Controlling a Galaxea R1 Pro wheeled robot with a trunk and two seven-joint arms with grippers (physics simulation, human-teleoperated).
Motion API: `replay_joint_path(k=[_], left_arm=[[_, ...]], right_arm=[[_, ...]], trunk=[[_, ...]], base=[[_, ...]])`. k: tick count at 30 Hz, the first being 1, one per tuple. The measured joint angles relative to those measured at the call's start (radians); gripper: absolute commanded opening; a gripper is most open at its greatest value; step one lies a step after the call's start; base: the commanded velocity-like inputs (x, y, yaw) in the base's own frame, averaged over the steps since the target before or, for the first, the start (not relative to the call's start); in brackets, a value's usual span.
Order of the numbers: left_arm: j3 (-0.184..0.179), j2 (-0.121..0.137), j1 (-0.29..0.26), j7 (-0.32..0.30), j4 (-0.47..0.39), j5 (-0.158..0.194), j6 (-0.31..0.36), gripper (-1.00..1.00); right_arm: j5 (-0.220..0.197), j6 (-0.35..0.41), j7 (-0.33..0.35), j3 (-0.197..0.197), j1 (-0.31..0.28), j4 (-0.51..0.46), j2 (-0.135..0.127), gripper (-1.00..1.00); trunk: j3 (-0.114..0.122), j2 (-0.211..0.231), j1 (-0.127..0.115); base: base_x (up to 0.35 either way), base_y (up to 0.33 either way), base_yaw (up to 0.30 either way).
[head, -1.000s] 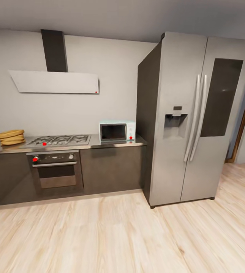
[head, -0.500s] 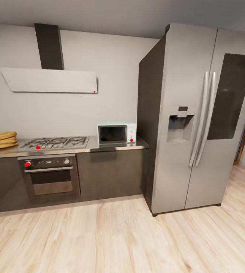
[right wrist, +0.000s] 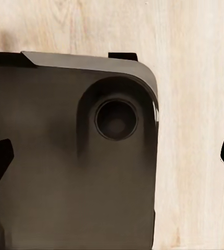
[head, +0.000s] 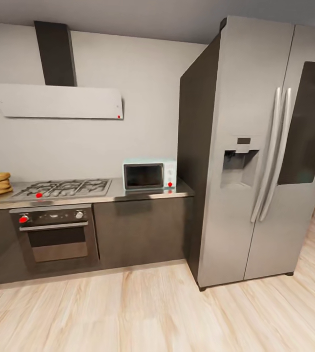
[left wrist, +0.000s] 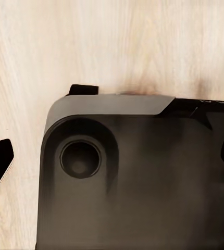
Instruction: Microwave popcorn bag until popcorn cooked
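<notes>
Microwave (head: 149, 174) at 12 o'clock on the surface (head: 128, 195) beside the fridge (head: 255, 146); both pincers' state unreadable, parked over the base.

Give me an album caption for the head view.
Kitchen ahead: mint microwave on the steel countertop between hob and fridge.

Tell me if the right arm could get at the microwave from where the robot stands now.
Probably not. The microwave sits far off on the countertop, beside the fridge, with open wood floor between. In the right wrist view, the arm hangs over the robot's dark base, pointing floorward.
</notes>
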Motion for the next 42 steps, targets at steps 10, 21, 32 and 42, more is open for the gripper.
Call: replay_joint_path(k=[10, 21, 32, 42], left_arm=[[-0.001, 0.000, 0.000, 0.000, 0.000, 0.001, 0.000, 1.00], [-0.001, 0.001, 0.000, 0.000, 0.000, 0.001, 0.000, 1.00], [0.000, 0.001, 0.000, 0.000, 0.000, 0.001, 0.000, 1.00], [0.000, 0.002, 0.000, 0.000, 0.000, 0.000, -0.001, 1.00]], right_arm=[[-0.010, 0.000, 0.000, -0.002, 0.000, 0.000, 0.000, 1.00], [-0.008, 0.000, 0.000, -0.002, 0.000, 0.000, 0.001, 1.00], [-0.011, 0.000, 0.000, -0.002, 0.000, 0.000, 0.000, 1.00], [-0.011, 0.000, 0.000, -0.002, 0.000, 0.000, 0.001, 1.00]], trunk=[[0.000, 0.000, 0.000], [0.000, 0.000, 0.000], [0.000, 0.000, 0.000], [0.000, 0.000, 0.000]], base=[[0.322, 0.000, 0.000], [0.322, -0.019, 0.000], [0.322, -0.089, 0.000], [0.322, -0.089, 0.002]])
